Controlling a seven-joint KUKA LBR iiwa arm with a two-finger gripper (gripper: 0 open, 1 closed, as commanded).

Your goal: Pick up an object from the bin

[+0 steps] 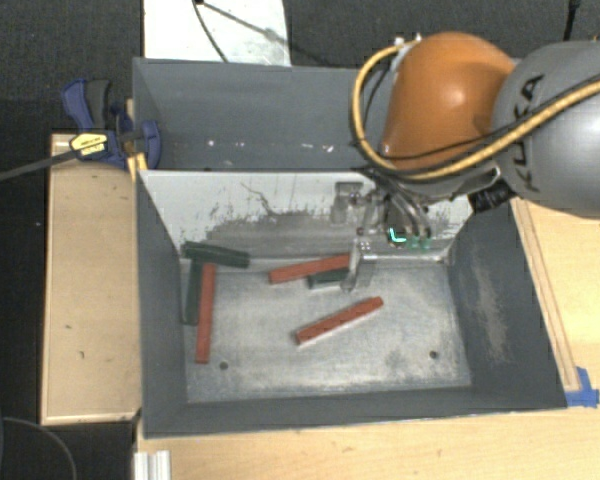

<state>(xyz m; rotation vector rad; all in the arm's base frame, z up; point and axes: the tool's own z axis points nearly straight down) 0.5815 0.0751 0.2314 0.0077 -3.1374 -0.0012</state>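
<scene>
— Orange wrist cover point(445, 93) sits highest. What hangs below it?
— The gripper point(355, 273), low over the floor of the bin point(500, 298) near its back wall. It is at the right end of a red bar point(308, 269), just beside a short dark green piece point(326, 282).
— Open or closed?
— I cannot tell.
— What else lies there?
— A second red bar point(338, 321) lies tilted just in front. At the left, a third red bar point(205, 313) lies among two dark green bars point(217, 256).
</scene>
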